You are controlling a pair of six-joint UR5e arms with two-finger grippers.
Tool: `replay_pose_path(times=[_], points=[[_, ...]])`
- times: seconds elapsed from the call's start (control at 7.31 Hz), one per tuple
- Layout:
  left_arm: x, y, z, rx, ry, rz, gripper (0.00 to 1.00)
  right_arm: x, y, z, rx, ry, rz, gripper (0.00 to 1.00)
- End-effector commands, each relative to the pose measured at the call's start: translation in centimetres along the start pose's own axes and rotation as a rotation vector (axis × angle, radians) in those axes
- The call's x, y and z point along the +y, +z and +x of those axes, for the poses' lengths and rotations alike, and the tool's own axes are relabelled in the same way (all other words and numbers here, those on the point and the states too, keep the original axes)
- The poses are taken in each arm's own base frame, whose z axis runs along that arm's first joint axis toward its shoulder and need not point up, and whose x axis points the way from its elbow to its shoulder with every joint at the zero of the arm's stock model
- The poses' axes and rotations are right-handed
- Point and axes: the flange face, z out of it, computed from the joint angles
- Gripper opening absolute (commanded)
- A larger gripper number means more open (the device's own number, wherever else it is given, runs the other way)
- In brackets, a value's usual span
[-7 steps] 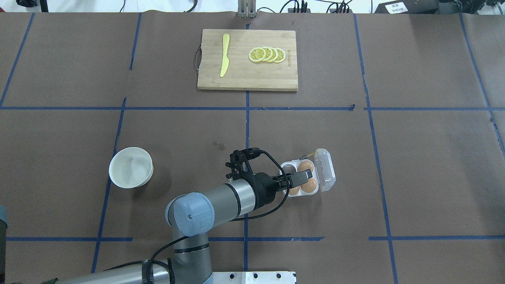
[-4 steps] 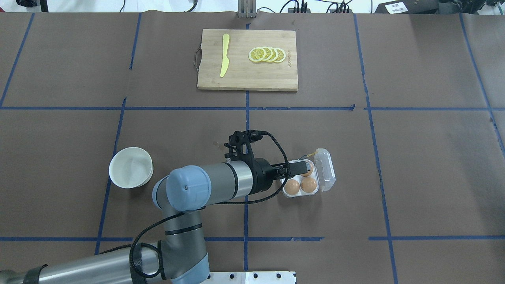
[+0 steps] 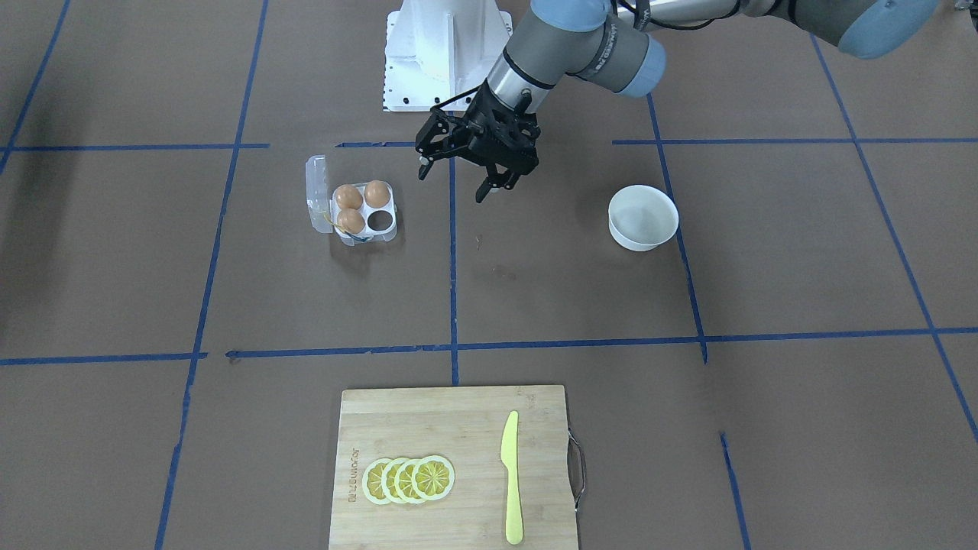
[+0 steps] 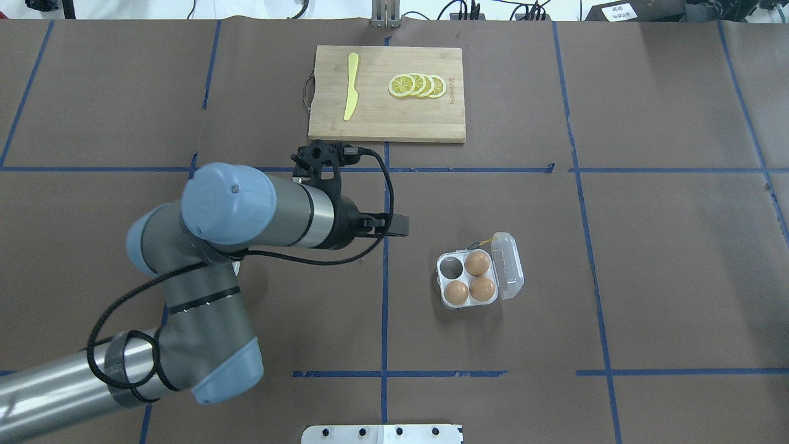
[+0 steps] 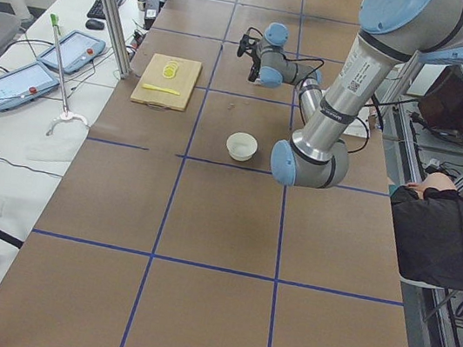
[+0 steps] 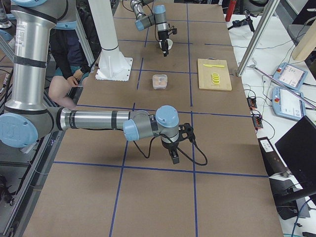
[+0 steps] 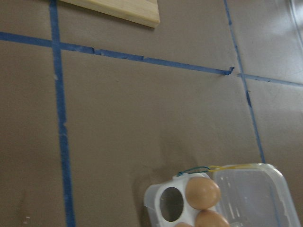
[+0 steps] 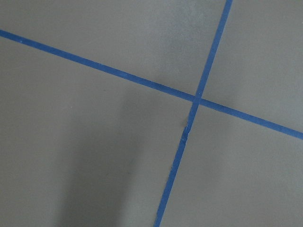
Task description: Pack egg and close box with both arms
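The clear egg box [image 4: 445,285] lies open right of the table's middle, its lid [image 4: 509,265] folded out to the right and a yellow string [image 4: 484,240] at its far edge. Three orange-brown eggs [image 4: 476,263] fill three cups; the far-left cup [image 4: 452,267] is empty. My left gripper [image 3: 454,177] is open and empty, held above the table left of the box and apart from it. The left wrist view shows the box [image 7: 152,198] at the bottom edge. My right gripper [image 6: 174,155] hangs over bare table far to the right; it is open.
A white bowl [image 3: 643,218] stands on the left arm's side; in the overhead view the arm covers it. A wooden board [image 4: 387,117] with a yellow knife [image 4: 351,86] and lemon slices [image 4: 417,85] lies at the far edge. The white pedestal [image 3: 447,46] stands at the robot's side.
My left gripper has pulled away from above the box, up and to the left. The box and its three eggs have not moved. The arm now covers the bowl.
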Motion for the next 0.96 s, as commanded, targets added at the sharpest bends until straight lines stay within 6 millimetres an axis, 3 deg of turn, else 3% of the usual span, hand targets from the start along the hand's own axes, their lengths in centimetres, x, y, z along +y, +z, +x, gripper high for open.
replay_pose_path(times=[0.0,0.27,0.41,0.68,0.82], points=[[-6.2,-7.9,-8.7,-0.165,0.123,0.011,1.0,-0.3,-0.6,-0.5,0.0,0.038,0.013,1.0],[-8.8,-12.9,-19.5,-0.273,0.276,-0.005,1.0,-1.2,-2.2,-1.9,-0.005,0.092,0.047,1.0],[-10.1,-16.2,-25.9,-0.336,0.367,-0.027,1.0,-1.4,-3.0,-2.7,-0.008,0.112,0.061,1.0],[-12.5,-25.9,-39.7,-0.428,0.541,-0.079,1.0,-1.4,-2.9,-2.6,-0.008,0.113,0.06,1.0],[-13.2,-27.6,-46.2,-0.463,0.512,-0.121,1.0,-1.4,-2.9,-2.7,-0.008,0.111,0.061,1.0]])
